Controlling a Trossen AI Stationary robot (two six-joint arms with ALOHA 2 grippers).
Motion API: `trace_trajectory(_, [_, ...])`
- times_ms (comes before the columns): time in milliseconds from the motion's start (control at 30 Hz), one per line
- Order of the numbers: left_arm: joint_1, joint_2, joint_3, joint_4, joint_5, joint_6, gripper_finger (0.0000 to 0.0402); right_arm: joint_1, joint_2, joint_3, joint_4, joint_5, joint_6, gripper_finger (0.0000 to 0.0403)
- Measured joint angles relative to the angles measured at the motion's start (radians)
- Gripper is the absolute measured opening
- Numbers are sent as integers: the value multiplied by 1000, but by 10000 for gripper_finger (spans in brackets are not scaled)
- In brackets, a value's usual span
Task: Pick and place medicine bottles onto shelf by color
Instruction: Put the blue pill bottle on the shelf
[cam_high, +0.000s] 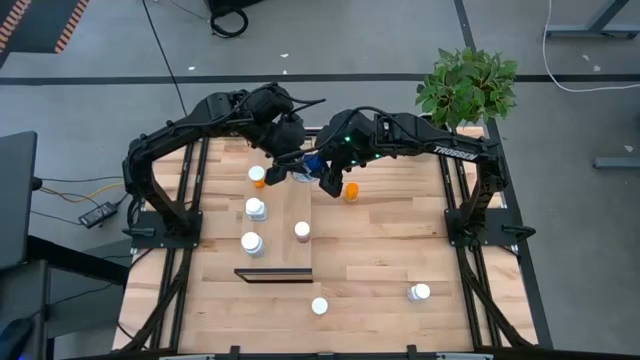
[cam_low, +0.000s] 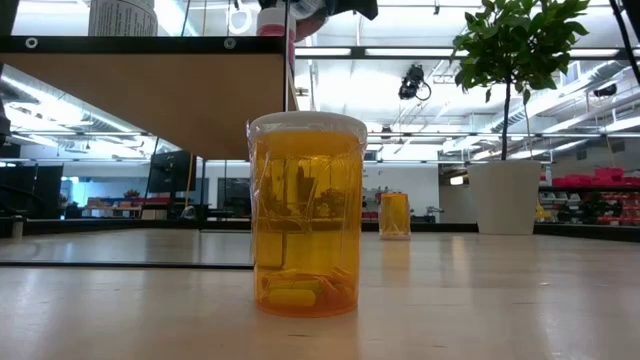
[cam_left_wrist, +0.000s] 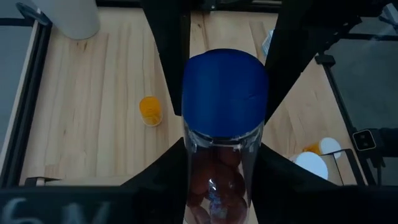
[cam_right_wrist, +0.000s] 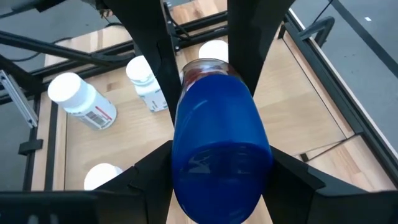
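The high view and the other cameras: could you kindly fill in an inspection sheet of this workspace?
Surface: slatted wooden table; shelf lying on it.
Job's things: blue-capped bottle held off the table; white-capped bottles on and off the shelf; orange bottle standing apart.
Clutter: potted plant at a table corner.
Grippers: left gripper and right gripper, fingers of both on the blue-capped bottle.
Cables: cable on the floor beside the table.
Surroundings: no person seen.
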Motion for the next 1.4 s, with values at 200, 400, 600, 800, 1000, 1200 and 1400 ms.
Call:
trace_trajectory(200, [6, -14, 0, -4, -4, 3, 141, 0, 0, 3, -7, 0, 2, 212])
trace_trajectory(400, [22, -41, -1, -82, -27, -5, 133, 1, -12, 0, -149, -1, 1, 212])
trace_trajectory(600, [44, -57, 0, -46, -18, -2, 141, 0, -9, 18, -103, 21, -15, 211])
trace_trajectory(800, [81, -84, 1, -44, -20, -2, 136, 5, -8, 18, -109, 23, -6, 211])
trace_trajectory(1000, [72, -91, 1, -46, -5, -4, 146, 4, -8, 18, -96, 47, -11, 211])
trace_trajectory(1200, [56, -89, 1, -39, 0, -22, 144, 3, -8, 19, -56, 73, -11, 211])
trace_trajectory(1400, [20, -89, 1, -38, 3, -23, 148, 3, -8, 19, -15, 74, -19, 212])
